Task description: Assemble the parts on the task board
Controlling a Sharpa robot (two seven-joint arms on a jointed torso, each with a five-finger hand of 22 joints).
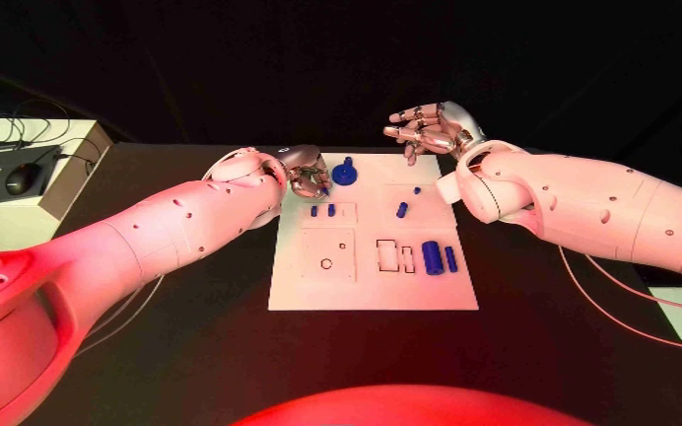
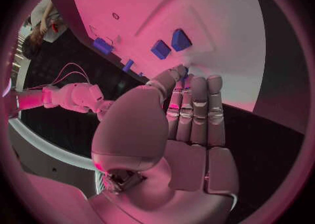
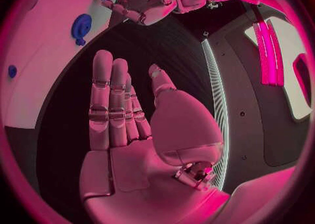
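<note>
The left hand (image 1: 302,177) hangs at the task board's (image 1: 373,293) far left corner, fingers straight and close together in its wrist view, a small blue peg between thumb and fingertips; its fingertips (image 2: 197,84) reach just over the board's edge. The right hand (image 1: 431,130) is raised beyond the board's far right corner, fingers loosely spread and empty (its wrist view shows the palm bare).

On the board, nearest the left hand, a round blue part with a stem (image 1: 344,171) sits at the far edge, stem pointing up. Two short blue pegs (image 1: 322,211) stand side by side below it. Toward the board's right side lie a small blue dot (image 1: 417,190) and a slanted blue pin (image 1: 402,210), and nearer the robot a thick blue cylinder (image 1: 432,257) and a thinner blue rod (image 1: 450,258), long axes running toward the robot. No writing can be read.
</note>
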